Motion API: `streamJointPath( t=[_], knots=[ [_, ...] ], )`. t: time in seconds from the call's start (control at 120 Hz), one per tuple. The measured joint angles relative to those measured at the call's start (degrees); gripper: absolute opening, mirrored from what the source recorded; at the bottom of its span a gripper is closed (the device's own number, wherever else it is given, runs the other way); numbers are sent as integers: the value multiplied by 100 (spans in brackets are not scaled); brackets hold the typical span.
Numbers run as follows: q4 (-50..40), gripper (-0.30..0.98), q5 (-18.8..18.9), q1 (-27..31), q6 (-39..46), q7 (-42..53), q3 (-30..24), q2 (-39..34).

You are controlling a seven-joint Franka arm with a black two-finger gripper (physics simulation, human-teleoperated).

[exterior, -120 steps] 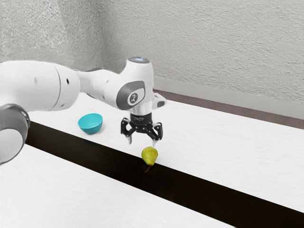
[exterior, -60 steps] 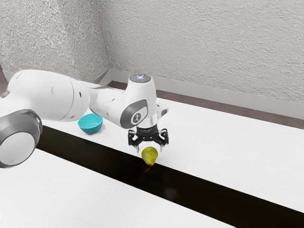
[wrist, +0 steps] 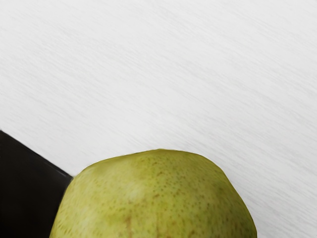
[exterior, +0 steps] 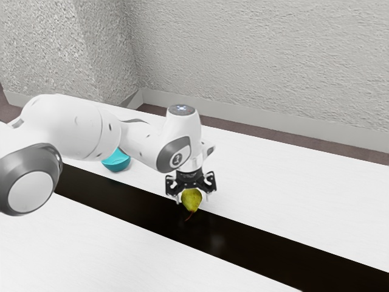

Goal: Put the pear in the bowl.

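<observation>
In the exterior view my gripper (exterior: 192, 198) is low over the yellow-green pear (exterior: 191, 200), its fingers open and apart, one to each side of the fruit. The pear lies at the edge of the black strip, stem pointing onto the strip. Large and close under my hand, the pear (wrist: 156, 198) appears in the wrist view. Toward the exterior view's left is the turquoise bowl (exterior: 116, 162), partly hidden behind the arm.
A black strip (exterior: 255, 237) runs across the white table (exterior: 292, 188). Behind the table stands a rough grey wall (exterior: 261, 61).
My gripper has come down and a little toward the exterior view's right, from above the pear to around it. The pear and the bowl have stayed in place.
</observation>
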Motion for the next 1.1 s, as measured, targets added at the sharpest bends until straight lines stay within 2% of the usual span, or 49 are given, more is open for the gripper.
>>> streamJointPath(
  t=[0.1, 0.633, 0.783, 0.933, 1.1],
  knots=[
    [15, 65, -5, 56, 38, -59, 1, 8],
    [8, 35, 16, 98, 73, -263, 0, 2],
    [-13, 39, 34, 212, 40, -310, 0, -163],
    [11, 39, 35, 672, -14, -341, -6, -421],
    [369, 39, 130, 1840, -42, -367, -375, -395]
  ],
)
